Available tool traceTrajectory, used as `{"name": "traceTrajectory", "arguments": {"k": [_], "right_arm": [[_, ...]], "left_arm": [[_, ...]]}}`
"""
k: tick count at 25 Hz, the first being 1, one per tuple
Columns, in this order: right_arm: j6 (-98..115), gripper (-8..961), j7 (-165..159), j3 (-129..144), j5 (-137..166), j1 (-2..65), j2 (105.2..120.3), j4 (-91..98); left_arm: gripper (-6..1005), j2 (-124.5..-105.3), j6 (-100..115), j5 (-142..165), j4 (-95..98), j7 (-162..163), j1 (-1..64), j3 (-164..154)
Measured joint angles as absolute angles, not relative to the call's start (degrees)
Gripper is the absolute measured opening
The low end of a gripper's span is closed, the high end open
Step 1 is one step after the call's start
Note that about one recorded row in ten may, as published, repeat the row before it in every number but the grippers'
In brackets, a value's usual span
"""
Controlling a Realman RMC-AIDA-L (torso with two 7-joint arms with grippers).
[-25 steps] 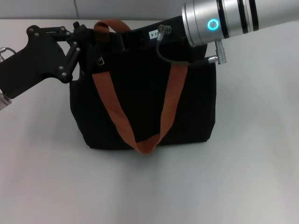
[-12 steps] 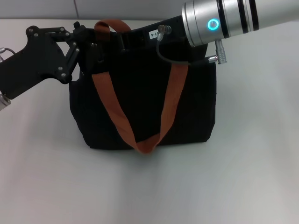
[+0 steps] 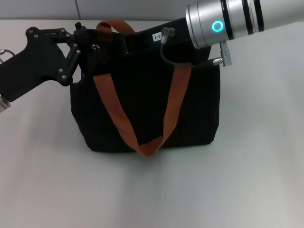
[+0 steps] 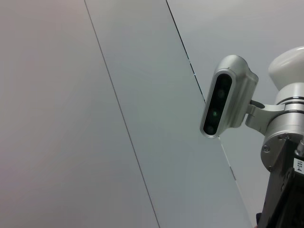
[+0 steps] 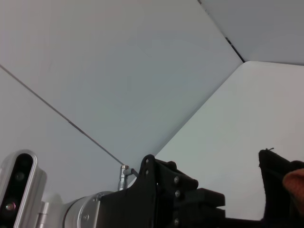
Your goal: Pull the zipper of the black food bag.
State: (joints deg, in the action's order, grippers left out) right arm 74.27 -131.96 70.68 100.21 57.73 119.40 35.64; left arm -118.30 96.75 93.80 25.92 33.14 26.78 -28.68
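Observation:
The black food bag (image 3: 190, 109) stands in the middle of the head view, its rust-brown straps (image 3: 111, 104) hanging down its front. My left gripper (image 3: 91, 43) is at the bag's top left corner. A small silver glint, the zipper pull (image 3: 95, 46), shows right at its fingertips, and the fingers look closed on the bag's corner. My right gripper (image 3: 135, 40) lies on the bag's top edge under its silver arm (image 3: 228, 21), fingers hidden. The right wrist view shows the left gripper (image 5: 178, 199) and a bag corner (image 5: 278, 178).
The bag stands on a white table (image 3: 256, 166) with a grey wall behind. The left wrist view shows the right arm's wrist camera (image 4: 223, 102) against that wall.
The silver pull hung on the bag's front below the left fingers a second ago; now it is up at the fingertips. The left gripper has stayed put. The right arm barely moved.

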Motion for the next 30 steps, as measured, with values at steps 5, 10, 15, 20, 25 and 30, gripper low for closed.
{"name": "traceTrajectory", "arguments": {"k": [5,10,15,20,25,30], "right_arm": [[74.35,38,-131.77,70.69,100.29,57.3,119.36,36.61],[74.4,-1,-131.8,70.68,100.3,57.15,119.36,36.92],[74.53,-2,-131.95,70.73,100.31,57.1,119.35,37.52],[75.18,-1,-132.13,70.8,100.36,56.7,119.27,38.18],[75.31,-1,-132.49,70.83,100.68,56.61,119.26,38.44],[75.64,-1,-132.58,70.73,100.74,56.59,119.26,38.74]], "left_arm": [[118,-118.3,96.79,93.79,25.94,33.14,26.74,-28.65],[120,-118.3,96.8,93.78,25.94,33.14,26.69,-28.65],[122,-118.3,96.76,93.77,25.93,33.14,26.65,-28.65],[124,-118.22,96.47,93.77,25.92,33.14,26.62,-28.63],[126,-118.19,96.36,93.77,25.92,33.14,26.63,-28.57],[128,-118.12,96.22,93.77,25.92,33.14,26.62,-28.56]]}}
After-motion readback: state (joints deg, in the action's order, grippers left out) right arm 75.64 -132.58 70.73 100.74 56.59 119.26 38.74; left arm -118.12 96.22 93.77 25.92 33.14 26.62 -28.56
